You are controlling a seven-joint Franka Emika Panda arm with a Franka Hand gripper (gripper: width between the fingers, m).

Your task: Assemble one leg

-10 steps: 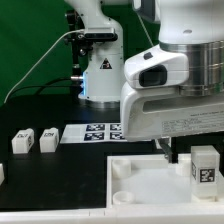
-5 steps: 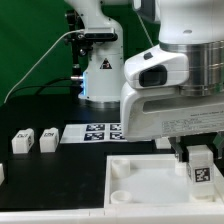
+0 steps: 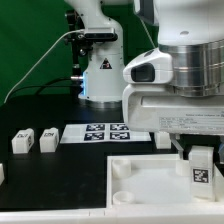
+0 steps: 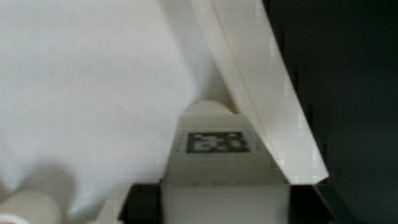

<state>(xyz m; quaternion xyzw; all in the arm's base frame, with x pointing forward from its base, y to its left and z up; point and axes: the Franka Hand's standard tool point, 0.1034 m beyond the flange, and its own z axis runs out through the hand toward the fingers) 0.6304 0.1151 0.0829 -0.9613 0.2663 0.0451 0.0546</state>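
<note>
A large white robot arm [image 3: 175, 80] fills the exterior view's right side, reaching down over a black table [image 3: 50, 190]. Below it lies a white square tray [image 3: 140, 195] with round corner sockets. Behind the tray, the marker board [image 3: 105, 132] lies flat. The gripper [image 3: 203, 160] straddles the leg [image 3: 203, 170], which stands upright over the tray at the exterior view's right, its marker facing outward. One dark finger [image 3: 186, 154] touches its side, the other the opposite side; the jaws are clamped. Two more posts [image 3: 22, 142] lie close together at the exterior view's left.
</note>
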